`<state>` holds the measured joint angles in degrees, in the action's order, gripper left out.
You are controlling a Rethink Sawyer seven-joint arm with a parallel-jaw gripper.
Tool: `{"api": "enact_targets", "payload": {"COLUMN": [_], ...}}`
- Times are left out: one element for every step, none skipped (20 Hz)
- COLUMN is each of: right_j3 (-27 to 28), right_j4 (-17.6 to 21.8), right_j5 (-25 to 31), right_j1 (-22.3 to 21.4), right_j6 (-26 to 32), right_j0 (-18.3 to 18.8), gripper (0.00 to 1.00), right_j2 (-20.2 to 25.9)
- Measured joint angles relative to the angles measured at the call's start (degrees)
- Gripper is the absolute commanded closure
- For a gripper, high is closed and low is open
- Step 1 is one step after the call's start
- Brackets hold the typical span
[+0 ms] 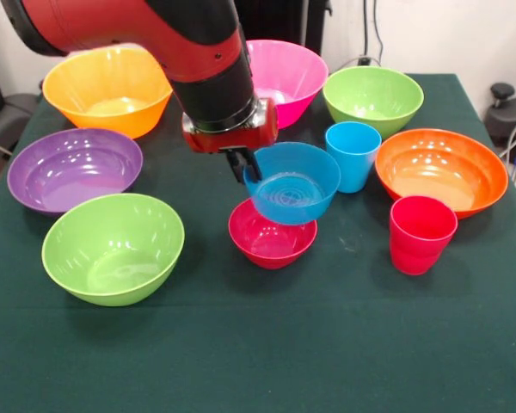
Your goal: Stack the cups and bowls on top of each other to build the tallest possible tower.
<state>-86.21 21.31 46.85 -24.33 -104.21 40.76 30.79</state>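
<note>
Taking the small red bowl [272, 235] as the landmark and working from the near edge of the bench [267, 353] outward: the bench in front of it is bare green cloth, a lime green bowl [113, 248] sits well off to its left, and the red-pink cup [421, 234] stands upright to its right, apart from it. The relation that counts is just above and slightly behind the red bowl: the small blue bowl [292, 182] hangs there, tipped so its mouth faces the camera, overlapping the red bowl's far rim in this view; whether the two touch cannot be told. The end effector [242, 165] is closed on the blue bowl's left rim, dark fingers pinching the wall, so the red bowl lies down and a little toward the camera from it. I judge the coming move to be a short lowering with the blue bowl levelled, to seat it on the red one. Just behind and right of the landmark stands the light blue cup [353, 155], close to the blue bowl's right edge and the likeliest thing to be knocked. Farther off lie the orange bowl [441, 169] right, the purple bowl [75, 169] left, then the yellow-orange bowl [107, 89], pink bowl [288, 79] and second lime green bowl [373, 99] at the back.
</note>
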Motion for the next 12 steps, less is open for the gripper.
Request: {"api": "enact_targets", "payload": {"right_j3": [0.29,0.50,0.69,0.79,1.26,1.58,1.71,2.22,2.55,2.84,3.06,3.45], "right_j4": [0.01,0.00,0.01,0.01,0.00,0.00,0.00,0.00,0.00,0.00,0.00,0.00], "right_j5": [-0.01,0.00,0.00,0.00,0.00,0.00,-0.01,0.00,-0.01,0.00,0.00,0.00], "right_j1": [0.58,0.92,1.17,1.28,1.75,2.05,2.17,2.65,2.92,3.14,3.30,3.57], "right_j6": [0.00,0.00,0.00,0.00,0.00,0.00,0.00,0.00,0.00,0.00,0.00,0.01], "right_j0": [0.00,0.00,0.00,0.00,0.00,0.00,0.00,0.00,0.00,-0.01,-0.01,-0.01], "gripper": [1.00,1.00,1.00,1.00,1.00,1.00,1.00,1.00,1.00,1.00,1.00,1.00], "right_j2": [0.17,0.30,0.41,0.46,0.69,0.84,0.90,1.12,1.25,1.35,1.43,1.54]}}
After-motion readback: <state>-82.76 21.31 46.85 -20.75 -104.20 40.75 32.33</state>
